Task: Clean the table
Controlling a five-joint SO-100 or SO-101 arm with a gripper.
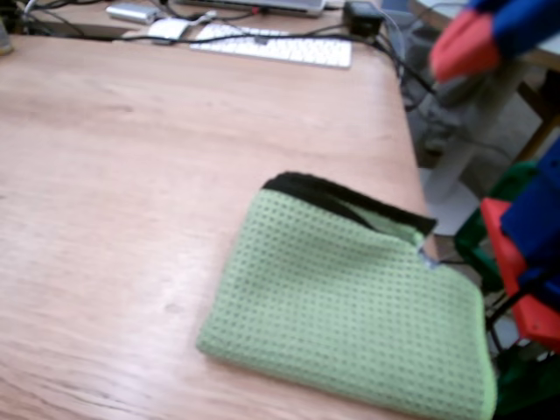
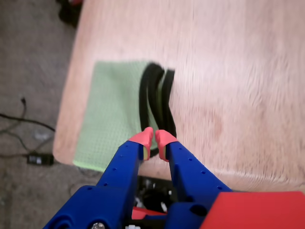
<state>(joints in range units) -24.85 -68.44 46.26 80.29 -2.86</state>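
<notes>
The light reddish-brown wooden table [image 1: 131,175] fills the fixed view, and its rounded corner shows in the wrist view [image 2: 228,71]. A folded green waffle cloth [image 1: 350,306] with a black edge lies flat near the table's right edge; in the wrist view the cloth [image 2: 112,109] sits by the left edge. My gripper [image 2: 156,138] has blue fingers with red tips [image 2: 147,137]. It hangs above the table edge just in front of the cloth's black folds, shut and empty. In the fixed view the gripper [image 1: 459,48] is a blur at the top right, high above the table.
A white keyboard [image 1: 271,45], a mouse [image 1: 168,29], a black adapter [image 1: 360,17] and cables lie along the far edge. The arm's red and blue base [image 1: 525,262] stands off the table's right side. Grey floor with cables [image 2: 28,124] lies beyond the edge.
</notes>
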